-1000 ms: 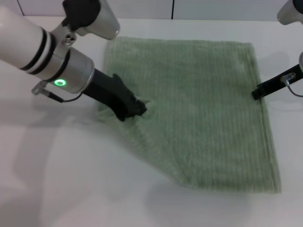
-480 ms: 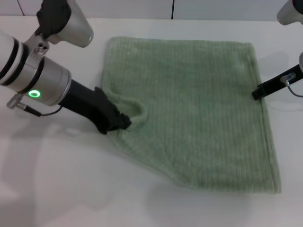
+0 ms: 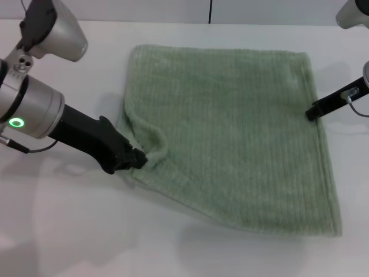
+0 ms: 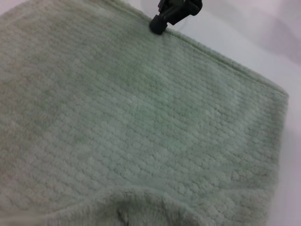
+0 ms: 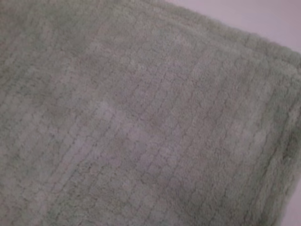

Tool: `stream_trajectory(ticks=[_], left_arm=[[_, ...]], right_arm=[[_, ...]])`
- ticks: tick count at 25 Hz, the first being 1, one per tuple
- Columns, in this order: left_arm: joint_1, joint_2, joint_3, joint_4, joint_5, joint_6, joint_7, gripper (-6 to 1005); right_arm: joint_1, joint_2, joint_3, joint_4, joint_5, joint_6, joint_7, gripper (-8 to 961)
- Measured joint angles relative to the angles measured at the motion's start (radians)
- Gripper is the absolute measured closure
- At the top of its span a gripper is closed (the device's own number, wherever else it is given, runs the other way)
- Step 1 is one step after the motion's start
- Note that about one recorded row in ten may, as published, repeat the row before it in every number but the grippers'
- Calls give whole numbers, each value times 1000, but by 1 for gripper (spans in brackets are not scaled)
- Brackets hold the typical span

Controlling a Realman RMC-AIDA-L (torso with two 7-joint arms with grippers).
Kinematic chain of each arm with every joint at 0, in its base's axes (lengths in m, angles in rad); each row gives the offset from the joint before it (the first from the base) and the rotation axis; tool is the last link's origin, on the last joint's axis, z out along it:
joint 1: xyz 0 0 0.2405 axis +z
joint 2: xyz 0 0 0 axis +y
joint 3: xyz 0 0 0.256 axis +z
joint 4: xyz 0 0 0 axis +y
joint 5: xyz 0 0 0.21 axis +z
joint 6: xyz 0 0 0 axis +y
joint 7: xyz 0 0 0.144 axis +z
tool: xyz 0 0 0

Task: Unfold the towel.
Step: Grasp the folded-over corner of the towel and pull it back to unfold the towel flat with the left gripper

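We saw the towel (image 3: 236,133) lying on the white table (image 3: 69,231), spread mostly flat, with a raised fold at its nine o'clock edge. Our left gripper (image 3: 134,158) was clenched on that fold. Our right gripper (image 3: 313,111) rested its tip at the towel's three o'clock hem; whether it was clenched, we couldn't tell.

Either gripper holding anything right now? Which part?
Left gripper pinches the pale green terry towel at its left edge fold. Right gripper touches the right hem; grip unclear.
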Motion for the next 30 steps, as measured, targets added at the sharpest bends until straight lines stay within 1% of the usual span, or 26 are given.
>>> stream_trajectory(ticks=[2,10,12,22,30], left_arm=[[2,3,-12,-5,1,23,6,942],[13,9,-14,-13,13,61,-2,938],[22,8,-16,-5,14,77,-2,937],[24,3,-14,-15,14,78,14,932],[9,1,-15,-24,7,122,52,928]], right_arm=[[5,0,-1,0,-1,0,0,955],[12,0,-1,1,-2,0,0,955],[12,0,-2,2,-3,0,0,954],[13,0,-3,4,-3,0,-2,955],[15,1,-3,12,-3,4,-5,954]])
